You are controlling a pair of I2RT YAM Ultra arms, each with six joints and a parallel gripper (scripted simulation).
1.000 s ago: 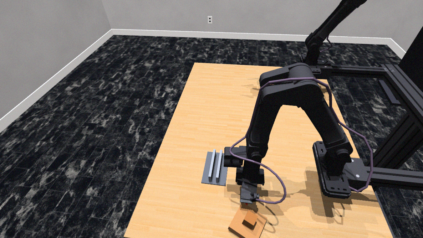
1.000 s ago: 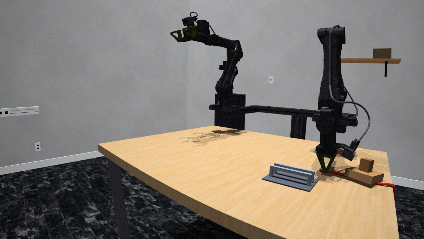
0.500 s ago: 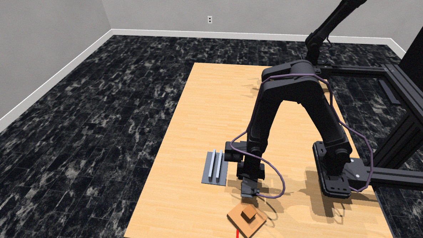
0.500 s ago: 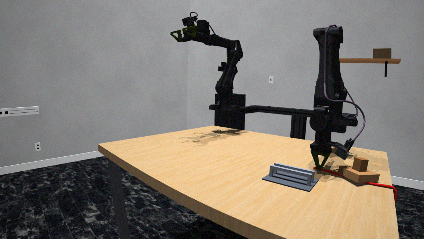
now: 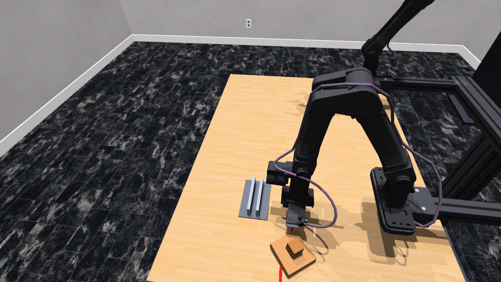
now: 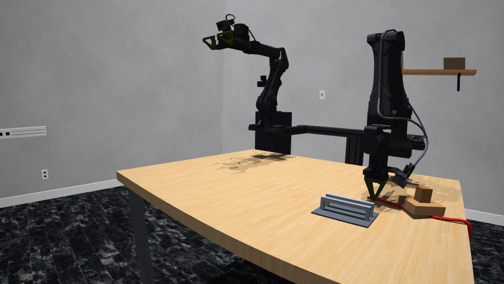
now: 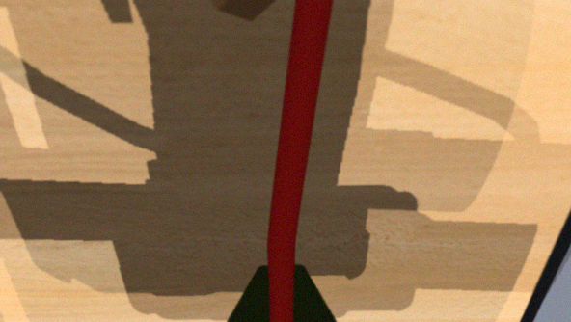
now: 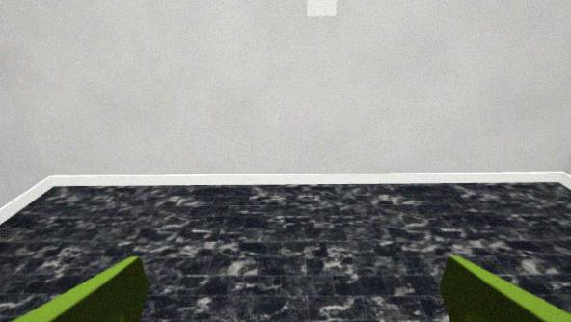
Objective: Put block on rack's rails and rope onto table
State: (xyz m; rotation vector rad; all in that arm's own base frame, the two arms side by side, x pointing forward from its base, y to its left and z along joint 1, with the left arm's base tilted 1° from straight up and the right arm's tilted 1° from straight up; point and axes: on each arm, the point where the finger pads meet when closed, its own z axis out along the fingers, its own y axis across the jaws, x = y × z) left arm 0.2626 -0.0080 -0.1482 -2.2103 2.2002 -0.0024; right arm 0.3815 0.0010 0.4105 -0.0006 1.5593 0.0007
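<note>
Left gripper (image 6: pixel 374 198) (image 7: pixel 282 270): pointed down, low over table (image 5: pixel 217 157) (image 6: pixel 246 197) (image 7: pixel 434 169), fingers clamped on rope (image 5: pixel 280 275) (image 6: pixel 449 219) (image 7: pixel 304 96) near one end; right gripper (image 6: pixel 210 37) (image 8: pixel 294 270): raised high above the far part of table in the exterior view, fingers wide apart, nothing between.
Rope: red; running from left gripper, passing beneath block (image 5: pixel 292 257) (image 6: pixel 423 208) (image 7: pixel 246 7), then on to table's edge and hanging over it.
Block: wooden, square base with smaller upright knob on top; set on table across rope, beside left gripper, off the rails.
Rack (image 5: pixel 250 199) (image 6: pixel 347 201) (image 7: pixel 559 294): grey, flat base, two parallel raised rails; standing on table near left gripper, apart from block; no load on rails.
</note>
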